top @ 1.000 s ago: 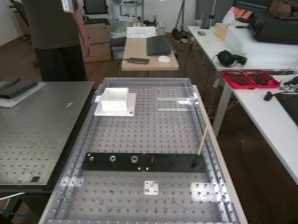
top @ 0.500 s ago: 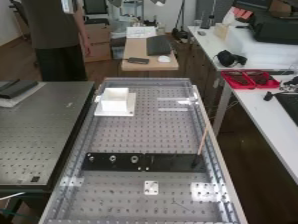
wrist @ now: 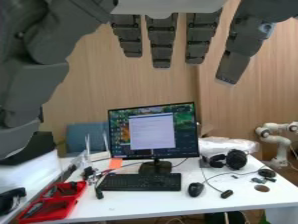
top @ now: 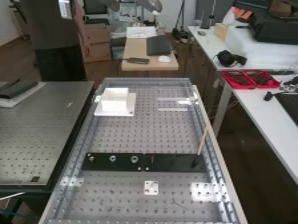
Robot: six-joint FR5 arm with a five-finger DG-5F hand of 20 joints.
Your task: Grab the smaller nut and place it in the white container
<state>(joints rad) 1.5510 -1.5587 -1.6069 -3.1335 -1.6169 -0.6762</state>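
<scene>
Robot hand (wrist: 161, 40) is open, fingers (wrist: 203, 40) straight & relaxed, nothing gripped. Prob. kept loose b/c the grab hasn't begun; a wide-open pose leaves room to close on a small part later.

Past the fingers, the wrist view takes in a white desk (wrist: 143, 204) w/ monitor (wrist: 153, 131), keyboard (wrist: 140, 182), mouse (wrist: 195, 189) & red tray (wrist: 53, 202) — so the hand likely isn't lined up on the nut & needs to swing over, then lower.

On the work desk (top: 133, 135), the smaller nut (top: 91, 158) stands on a flat black bar (top: 173, 163), at 1 end of a row of 3 parts: larger nut (top: 113, 159) next to it, then bearing (top: 134, 159). Gaps btwn them prob. let fingers get round 1 part w/o knocking the others. Main risk: taking the larger nut by mistake, or nudging it.

White container (top: 116, 100) sits well apart from the bar, farther down the desk, on a white plate (top: 130, 108) — poss. to keep it steady & mark the drop spot. Container has no nut to deliver yet; task at 0, approach is the next step.

No label legible on the nuts, bar or container.
</scene>
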